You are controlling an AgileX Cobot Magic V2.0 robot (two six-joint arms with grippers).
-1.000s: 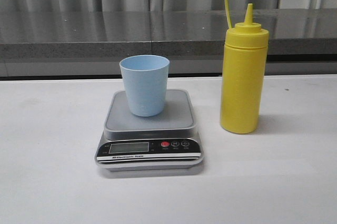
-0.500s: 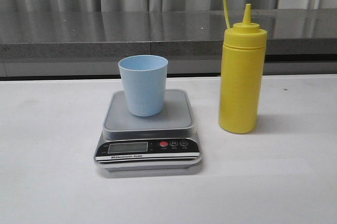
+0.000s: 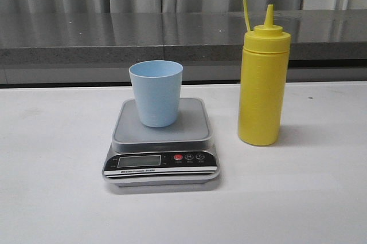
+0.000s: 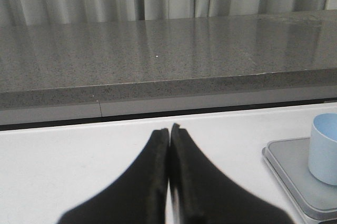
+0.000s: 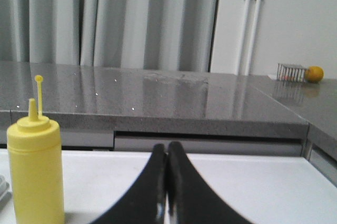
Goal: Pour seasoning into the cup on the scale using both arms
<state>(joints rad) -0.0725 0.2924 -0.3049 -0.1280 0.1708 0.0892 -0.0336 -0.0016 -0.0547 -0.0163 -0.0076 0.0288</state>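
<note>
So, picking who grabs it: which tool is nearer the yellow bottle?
Right. The right tool sees the bottle close beside it; the left tool's view shows only the cup and scale.

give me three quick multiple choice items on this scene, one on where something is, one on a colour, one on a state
1. Where does the cup stand?
A. on the scale platform
B. on the table beside the scale
C. on the grey counter behind

2. What colour is the seasoning bottle?
A. red
B. yellow
C. white

3. How do the jaws of the left gripper and right gripper stand?
A. both wide open
B. one shut on the bottle
C. both shut, holding nothing

Answers: 1 A, the front view shows the cup upright on the grey platform. 2 B, body and nozzle are yellow. 3 C, each wrist view shows the jaws pressed together with nothing between.
</note>
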